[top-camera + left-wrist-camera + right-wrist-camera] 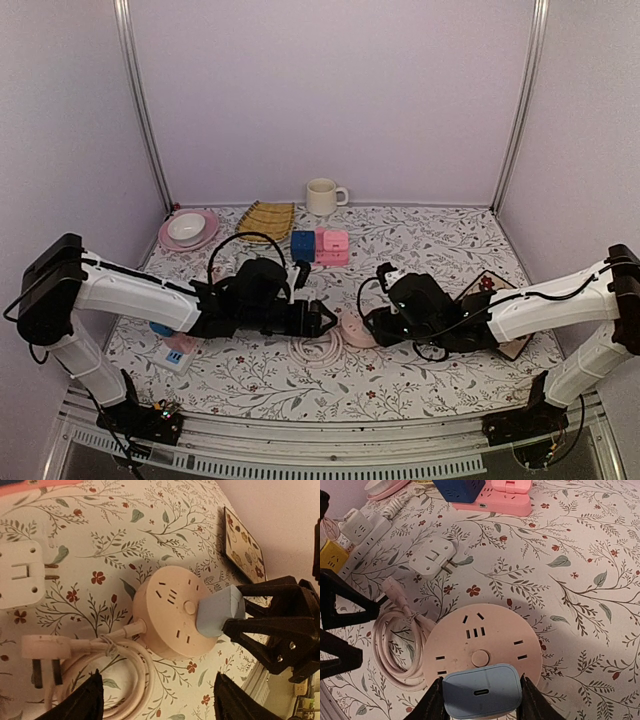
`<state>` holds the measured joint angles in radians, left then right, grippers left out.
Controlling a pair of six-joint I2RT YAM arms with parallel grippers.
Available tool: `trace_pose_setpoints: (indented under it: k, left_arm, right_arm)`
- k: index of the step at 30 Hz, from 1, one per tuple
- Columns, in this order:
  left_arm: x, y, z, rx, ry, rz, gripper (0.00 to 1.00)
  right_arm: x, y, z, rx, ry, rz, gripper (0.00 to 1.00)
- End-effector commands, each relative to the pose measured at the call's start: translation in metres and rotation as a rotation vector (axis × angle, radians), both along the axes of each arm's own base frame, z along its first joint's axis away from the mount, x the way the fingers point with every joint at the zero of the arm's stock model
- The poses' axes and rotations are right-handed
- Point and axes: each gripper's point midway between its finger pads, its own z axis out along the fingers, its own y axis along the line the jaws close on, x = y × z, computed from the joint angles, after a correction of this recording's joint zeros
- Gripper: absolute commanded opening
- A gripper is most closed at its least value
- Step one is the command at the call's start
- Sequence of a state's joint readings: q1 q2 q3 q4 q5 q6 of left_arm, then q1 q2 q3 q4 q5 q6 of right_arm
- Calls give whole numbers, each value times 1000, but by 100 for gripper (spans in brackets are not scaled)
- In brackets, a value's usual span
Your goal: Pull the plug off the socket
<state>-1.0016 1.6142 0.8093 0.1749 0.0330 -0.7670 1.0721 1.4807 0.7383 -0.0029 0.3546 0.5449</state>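
The round pink socket [482,640] lies tilted on the floral tablecloth, and it also shows in the top view [352,330] and the left wrist view [170,612]. A light blue plug [482,690] stands in the socket's near edge, against its face. My right gripper [481,697] is shut on the plug, one finger on each side. The plug also shows in the left wrist view [220,611]. My left gripper [159,690] is open and empty, hovering just left of the socket over its coiled pink cable [120,670].
A white adapter [432,555] lies left of the socket. Blue [303,245] and pink [333,245] cube sockets stand behind. A mug [322,196], a pink plate with a bowl [188,230] and a yellow mat [267,218] line the back. A white power strip [175,355] lies front left.
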Motion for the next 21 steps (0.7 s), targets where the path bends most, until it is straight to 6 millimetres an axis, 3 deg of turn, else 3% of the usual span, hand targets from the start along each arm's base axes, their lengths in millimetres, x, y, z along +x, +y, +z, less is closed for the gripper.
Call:
trace_pose_setpoints:
  k: [1,10,16,21]
  left_arm:
    - [-8,-17,27,-178,53,25,76]
    - [-11,-21,30,-241,79,50,76]
    - [-4,-25,34,-234,50,61,78]
    - [6,-26,46,-242,14,85,76]
  right_arm:
    - [14,14,44,216,-74,-69,11]
    - [23,14,76,390,-142,-138,9]
    - [15,25,105,543,-174,-91,7]
    - [4,28,115,618,-183,-60,6]
